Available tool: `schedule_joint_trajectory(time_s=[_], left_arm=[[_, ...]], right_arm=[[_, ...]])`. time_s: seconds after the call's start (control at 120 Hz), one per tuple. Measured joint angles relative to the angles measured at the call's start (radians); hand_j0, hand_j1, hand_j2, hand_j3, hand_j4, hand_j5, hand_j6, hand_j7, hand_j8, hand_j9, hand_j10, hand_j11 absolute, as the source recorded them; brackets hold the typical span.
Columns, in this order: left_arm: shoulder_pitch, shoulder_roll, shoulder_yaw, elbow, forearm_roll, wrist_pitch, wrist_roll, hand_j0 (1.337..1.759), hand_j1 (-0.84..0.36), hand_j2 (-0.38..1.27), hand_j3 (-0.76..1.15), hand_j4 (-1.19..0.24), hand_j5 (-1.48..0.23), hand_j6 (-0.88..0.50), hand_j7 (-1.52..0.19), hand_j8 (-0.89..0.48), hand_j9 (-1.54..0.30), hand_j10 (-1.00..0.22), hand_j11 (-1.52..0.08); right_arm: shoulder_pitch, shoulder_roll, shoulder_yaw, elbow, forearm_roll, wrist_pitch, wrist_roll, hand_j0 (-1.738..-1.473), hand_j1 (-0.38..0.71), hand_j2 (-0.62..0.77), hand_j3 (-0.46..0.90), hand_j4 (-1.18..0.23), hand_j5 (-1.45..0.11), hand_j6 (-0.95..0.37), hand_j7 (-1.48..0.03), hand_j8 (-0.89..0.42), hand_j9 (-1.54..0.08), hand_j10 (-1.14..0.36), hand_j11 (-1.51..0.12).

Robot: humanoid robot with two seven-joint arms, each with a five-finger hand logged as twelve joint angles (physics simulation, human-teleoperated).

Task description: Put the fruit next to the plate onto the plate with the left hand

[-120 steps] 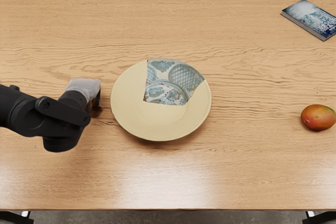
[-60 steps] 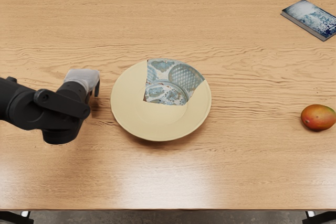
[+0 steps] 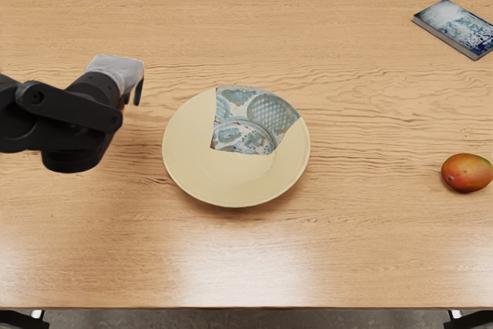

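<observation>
Now the carry step: red fruit grasped. Your left hand (image 3: pixel 115 75) hovers left of the plate (image 3: pixel 192 167); can't tell the fingers' spread. Mango (image 3: pixel 467 172) lies on the worktop (image 3: pixel 308 36), well right of the plate. Next move likely sets the red fruit into the plate.

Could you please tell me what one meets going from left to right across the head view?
Left hand → plate → mango. The book at the far edge spans the same stretch as the mango, so it has no clear place in the order.
</observation>
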Motion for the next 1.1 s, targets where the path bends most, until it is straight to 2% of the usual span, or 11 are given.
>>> schedule_joint_trajectory(time_s=[0.125,0.3,0.383,0.458,0.592,0.708,0.833,0.908,0.933,1.025,1.1], left_arm=[[-0.055,-0.012,-0.009,-0.023,-0.025,-0.038,0.001,1.649,-0.29,0.53,0.01,-0.86,-1.15,-0.82,-1.15,-0.47,-1.16,-0.55,-1.17],[-0.117,-0.078,-0.036,-0.037,-0.059,-0.075,0.000,1.652,-0.28,0.51,0.00,-0.87,-1.15,-0.85,-1.15,-0.45,-1.16,-0.57,-1.16],[-0.136,-0.119,-0.053,-0.040,-0.077,-0.084,0.000,1.653,-0.34,0.60,0.00,-0.86,-1.16,-0.85,-1.16,-0.45,-1.16,-0.52,-1.16],[-0.151,-0.160,-0.072,-0.041,-0.091,-0.090,0.000,1.654,-0.39,0.68,0.00,-0.86,-1.17,-0.85,-1.17,-0.43,-1.16,-0.57,-1.16],[-0.161,-0.224,-0.106,-0.041,-0.107,-0.093,0.000,1.655,-0.44,0.62,0.00,-0.85,-1.17,-0.85,-1.17,-0.43,-1.15,-0.62,-1.15],[-0.153,-0.228,-0.138,-0.027,-0.123,-0.081,0.001,1.656,-0.22,0.37,0.00,-0.59,-0.80,-0.59,-0.80,-0.35,-0.79,-0.46,-0.79],[-0.150,-0.224,-0.165,-0.014,-0.162,-0.082,0.001,1.657,-0.09,0.22,0.00,-0.43,-0.57,-0.43,-0.57,-0.30,-0.57,-0.35,-0.57],[-0.113,-0.118,-0.208,0.000,-0.233,-0.110,0.001,1.657,-0.04,0.17,0.00,-0.37,-0.49,-0.37,-0.49,-0.28,-0.49,-0.32,-0.49],[-0.074,-0.059,-0.235,0.007,-0.253,-0.143,0.001,1.657,-0.03,0.15,0.00,-0.35,-0.47,-0.35,-0.47,-0.27,-0.47,-0.31,-0.47],[0.048,0.141,-0.391,0.056,-0.299,-0.339,0.001,1.658,0.01,0.12,0.00,-0.31,-0.41,-0.31,-0.41,-0.26,-0.41,-0.28,-0.41],[0.065,0.328,-0.520,0.083,-0.347,-0.499,0.001,1.658,0.03,0.09,0.00,-0.29,-0.38,-0.29,-0.38,-0.25,-0.38,-0.27,-0.38]], right_arm=[[0.000,0.000,0.000,0.000,0.000,0.000,0.000,-1.658,-0.31,-0.01,0.00,-0.04,-0.05,-0.04,-0.05,-0.04,-0.05,-0.04,-0.05],[0.000,0.000,0.000,0.000,0.000,0.000,0.000,-1.658,-0.31,-0.01,0.00,-0.04,-0.05,-0.04,-0.05,-0.04,-0.05,-0.04,-0.05],[0.000,0.000,0.000,0.000,0.000,0.000,0.000,-1.658,-0.31,-0.01,0.00,-0.04,-0.05,-0.04,-0.05,-0.04,-0.05,-0.04,-0.05],[0.000,0.000,0.000,0.000,0.000,0.000,0.000,-1.658,-0.31,-0.01,0.00,-0.04,-0.05,-0.04,-0.05,-0.04,-0.05,-0.04,-0.05],[0.000,0.000,0.000,0.000,0.000,0.000,0.000,-1.658,-0.31,-0.01,0.00,-0.04,-0.05,-0.04,-0.05,-0.04,-0.05,-0.04,-0.05],[0.000,0.000,0.000,0.000,0.000,0.000,0.000,-1.658,-0.31,-0.01,0.00,-0.04,-0.05,-0.04,-0.05,-0.04,-0.05,-0.04,-0.05],[0.000,0.000,0.000,0.000,0.000,0.000,0.000,-1.658,-0.31,-0.01,0.00,-0.04,-0.05,-0.04,-0.05,-0.04,-0.05,-0.04,-0.05],[0.000,0.000,0.000,0.000,0.000,0.000,0.000,-1.658,-0.31,-0.01,0.00,-0.04,-0.05,-0.04,-0.05,-0.04,-0.05,-0.04,-0.05],[0.000,0.000,0.000,0.000,0.000,0.000,0.000,-1.658,-0.31,-0.01,0.00,-0.04,-0.05,-0.04,-0.05,-0.04,-0.05,-0.04,-0.05],[0.000,0.000,0.000,0.000,0.000,0.000,0.000,-1.658,-0.31,-0.01,0.00,-0.04,-0.05,-0.04,-0.05,-0.04,-0.05,-0.04,-0.05],[0.000,0.000,0.000,0.000,0.000,0.000,0.000,-1.658,-0.31,-0.01,0.00,-0.04,-0.05,-0.04,-0.05,-0.04,-0.05,-0.04,-0.05]])
